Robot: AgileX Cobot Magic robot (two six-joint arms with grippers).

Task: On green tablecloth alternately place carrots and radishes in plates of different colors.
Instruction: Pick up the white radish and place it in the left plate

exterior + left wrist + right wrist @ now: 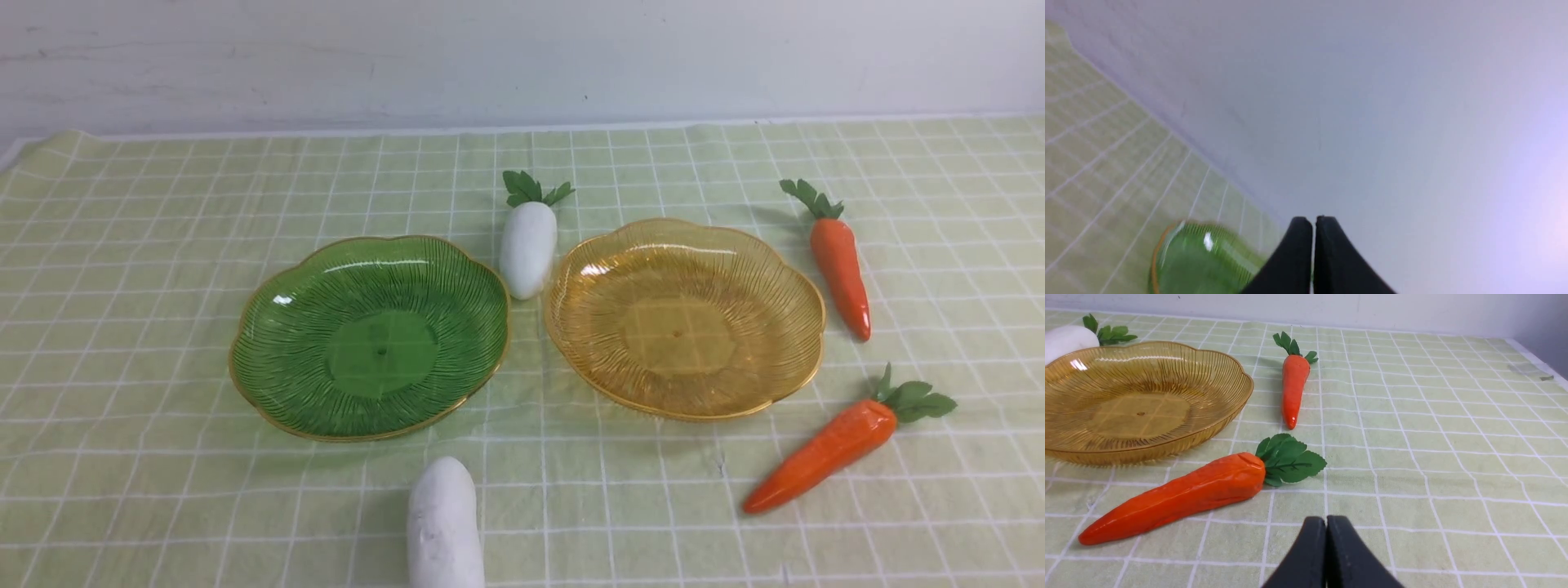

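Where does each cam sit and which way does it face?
Front: between the arms, facing forward over the cloth, green plate and amber plate; no robot parts show.
Left wrist: on left arm, facing wall; shut left hand shows.
Right wrist: on right arm, facing carrots; shut right hand shows.
Shared: front and right wrist both show the amber plate.

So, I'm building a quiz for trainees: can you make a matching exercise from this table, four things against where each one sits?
Things:
1. green plate
2. yellow plate
3. far radish
4. near radish

Places:
A. empty, on the robot's right
B. at the far end of the gap between the plates
C. at the front view's near edge, leaves out of frame
D. empty, on the robot's left

Pairs: 1-D, 2-A, 3-B, 4-C
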